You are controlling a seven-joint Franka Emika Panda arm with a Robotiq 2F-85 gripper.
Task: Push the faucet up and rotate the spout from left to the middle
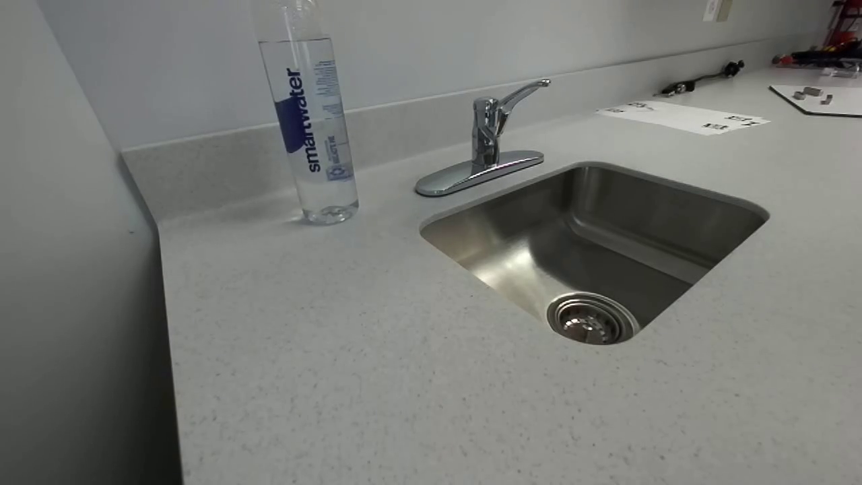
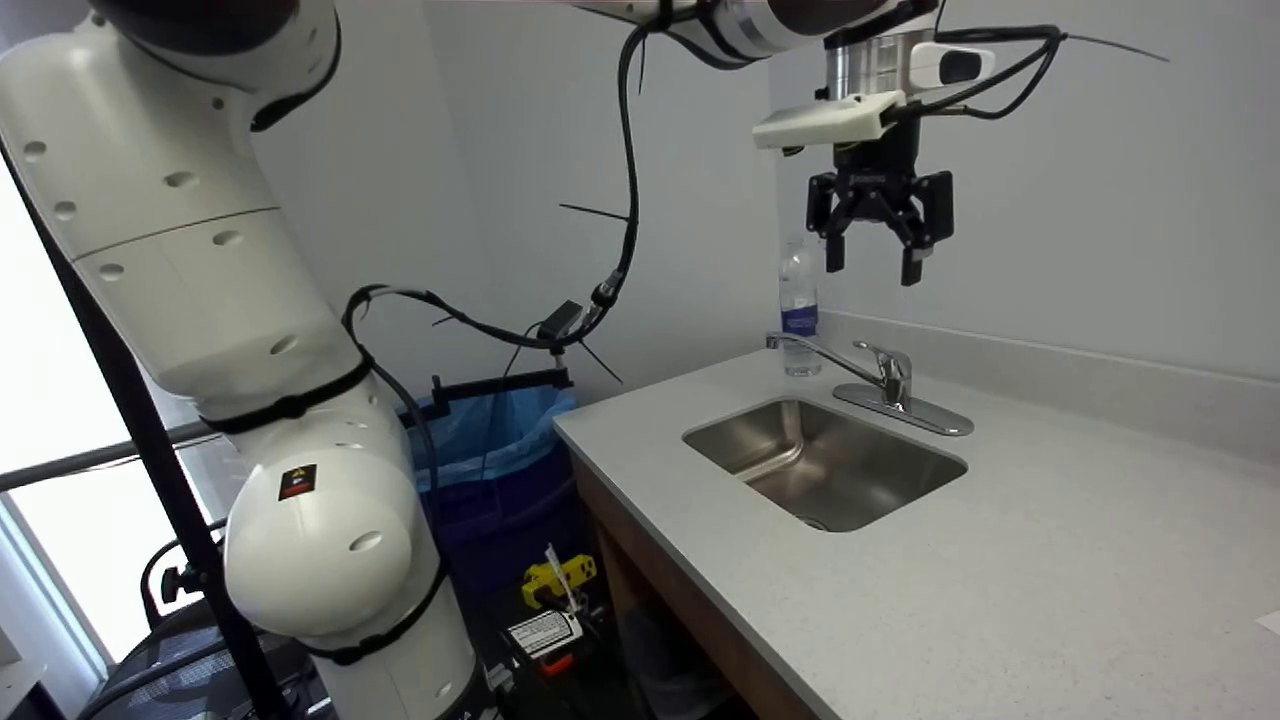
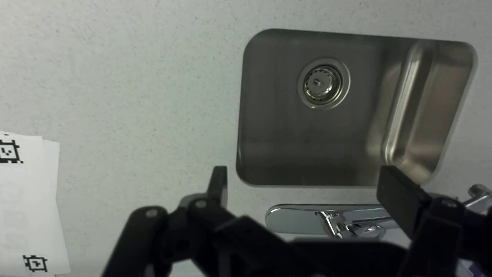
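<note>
The robot arm (image 2: 270, 330) reaches out over the worktop (image 2: 1000, 580); from so high, a hasty descent could end in a hard knock. The worktop ends close by on one side and runs on broadly the other way. Along the back, the backsplash (image 1: 397, 135) closes things off, so jaws lowered too far that way might scrape it. In front of it opens the sink (image 2: 870, 470), and the air over its hollow looks the best room for a swing. The jaws hang well above everything, spread apart, with nothing between them.

The bottle (image 1: 306, 111) stands upright near the worktop's close end; an approach too wide on that side could tip it. The faucet (image 2: 897, 385) stands between sink and backsplash, untouched by the jaws. Its spout (image 2: 830, 352) points to the bottle's side, and one jaw hides part of it in the wrist view; landing on top, not beside it, would press down where a sideways push is wanted. The handle (image 2: 872, 350) is short and shiny, so a lifting touch may well slip off. The nozzle (image 3: 478, 190) looks to be past the sink's edge, so lifting the handle first could, if all is plumbed in, wet the worktop.
</note>
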